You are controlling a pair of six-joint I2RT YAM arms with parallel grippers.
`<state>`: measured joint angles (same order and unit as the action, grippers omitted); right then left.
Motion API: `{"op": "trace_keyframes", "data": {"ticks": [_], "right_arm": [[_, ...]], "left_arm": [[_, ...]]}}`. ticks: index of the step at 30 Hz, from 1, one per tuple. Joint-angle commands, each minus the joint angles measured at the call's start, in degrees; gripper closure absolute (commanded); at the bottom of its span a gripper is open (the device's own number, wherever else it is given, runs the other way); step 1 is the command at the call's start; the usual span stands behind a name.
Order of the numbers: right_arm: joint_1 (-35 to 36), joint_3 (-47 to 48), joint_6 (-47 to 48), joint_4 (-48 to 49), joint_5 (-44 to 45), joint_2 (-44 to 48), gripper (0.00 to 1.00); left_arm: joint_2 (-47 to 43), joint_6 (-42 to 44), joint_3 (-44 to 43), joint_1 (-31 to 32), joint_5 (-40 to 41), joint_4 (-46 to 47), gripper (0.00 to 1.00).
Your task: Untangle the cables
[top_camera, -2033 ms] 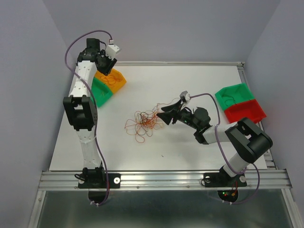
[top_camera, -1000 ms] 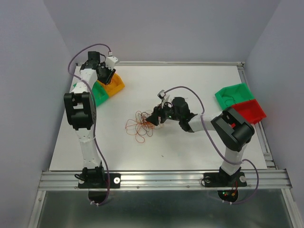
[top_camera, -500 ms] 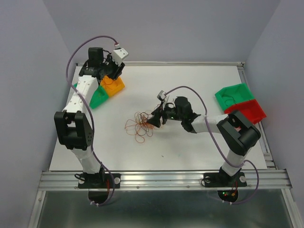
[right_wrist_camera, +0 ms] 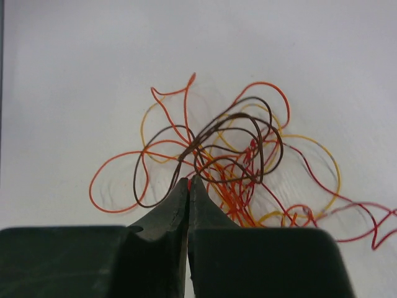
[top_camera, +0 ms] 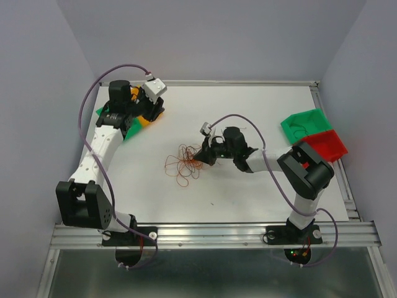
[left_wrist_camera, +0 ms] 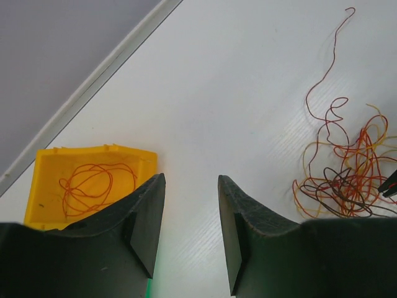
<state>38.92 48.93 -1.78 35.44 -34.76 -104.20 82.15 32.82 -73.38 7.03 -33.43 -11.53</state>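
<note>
The tangle (top_camera: 185, 162) lies mid-table, spreading leftward from the right gripper (top_camera: 200, 158), which sits at its right edge and is by far the nearer arm. Its jaws are pressed together at the tangle's fringe, apparently pinching a red strand, though the wrist view shows too little to be sure. The left gripper (left_wrist_camera: 191, 214) hangs partly open and empty beside the yellow bin (left_wrist_camera: 43, 198), well apart from the cables.
</note>
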Motion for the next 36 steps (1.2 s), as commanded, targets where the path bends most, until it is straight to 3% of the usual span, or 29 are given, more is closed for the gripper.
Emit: {"op": "trace_keyframes", "data": {"ticks": [1, 10, 21, 28, 36], "right_arm": [[0.6, 5.7, -1.3, 1.2, -3.8, 2.2, 1.0], [0.7, 11.1, -9.8, 0.4, -5.0, 18.6, 0.99], [0.7, 21.8, -14.4, 0.3, 0.7, 21.9, 0.99], [0.7, 30.5, -16.7, 0.9, 2.7, 19.1, 0.99], [0.7, 33.7, -18.2, 1.8, 3.2, 18.7, 1.0]], "left_arm": [[-5.9, -3.9, 6.0, 0.0, -4.7, 8.2, 0.49], [-12.7, -8.9, 21.9, 0.4, -15.7, 26.1, 0.49], [-16.5, -12.6, 28.1, 1.2, -27.0, 35.3, 0.46], [-15.7, -15.0, 31.5, 5.4, -24.1, 43.3, 0.45], [-9.7, -14.3, 30.8, 8.0, -20.9, 44.9, 0.45]]}}
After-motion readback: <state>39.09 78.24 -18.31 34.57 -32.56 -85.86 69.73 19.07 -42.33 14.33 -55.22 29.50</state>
